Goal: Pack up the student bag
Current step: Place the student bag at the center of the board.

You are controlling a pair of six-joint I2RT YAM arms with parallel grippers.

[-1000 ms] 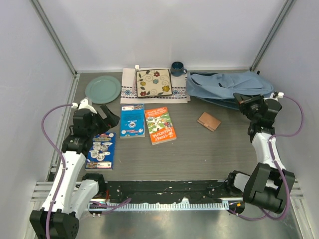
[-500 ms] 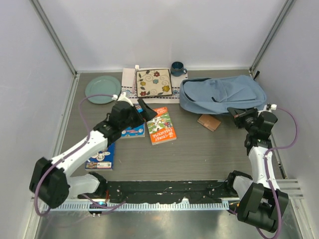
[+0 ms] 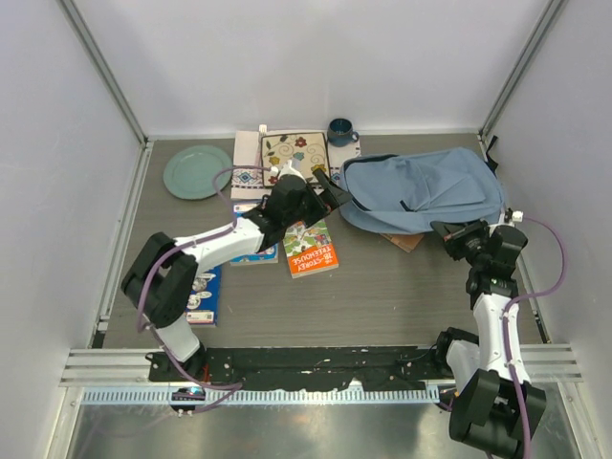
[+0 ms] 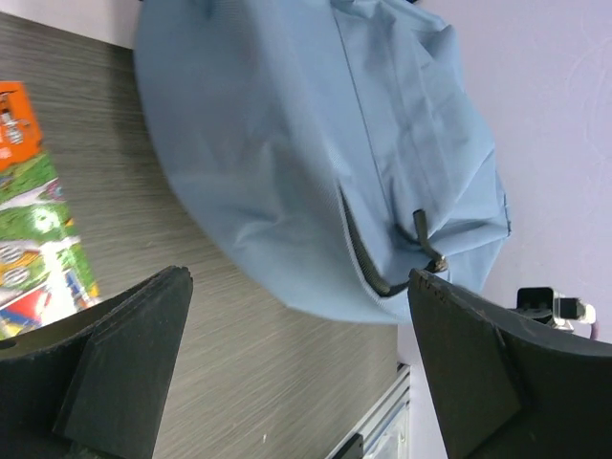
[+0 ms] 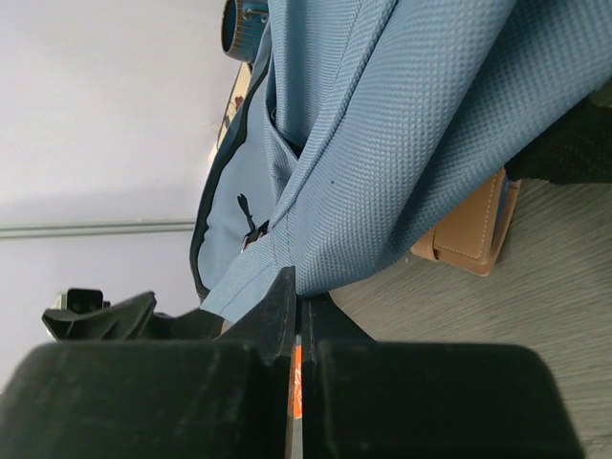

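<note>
Evidently nothing is packed yet: the bag [image 3: 421,186] lies at two o'clock, its edge pinched in the closed right hand [image 3: 448,231], the left hand [image 3: 328,185] gaping empty beside it, books [image 3: 308,247] outside.

Our left claw [image 3: 329,185] hangs just beside the left end of the bag [image 3: 430,182], which lies on the worktop [image 3: 382,296]. Our right claw [image 3: 457,232] sits at the bag's near right edge, with a fold of the bag between its jaws. Just left of the right claw, a wallet [image 3: 409,241] pokes out from under the bag. On the near side of the left claw lies a book [image 3: 311,251]. A second book [image 3: 260,254] lies left of it, partly under our left arm, and a third book [image 3: 204,292] lies further left and nearer. Behind the left claw a dish [image 3: 292,151] rests on a mat [image 3: 246,148], with a mug [image 3: 340,131] to the dish's right. A plate [image 3: 196,170] lies well to the claw's left.
</note>
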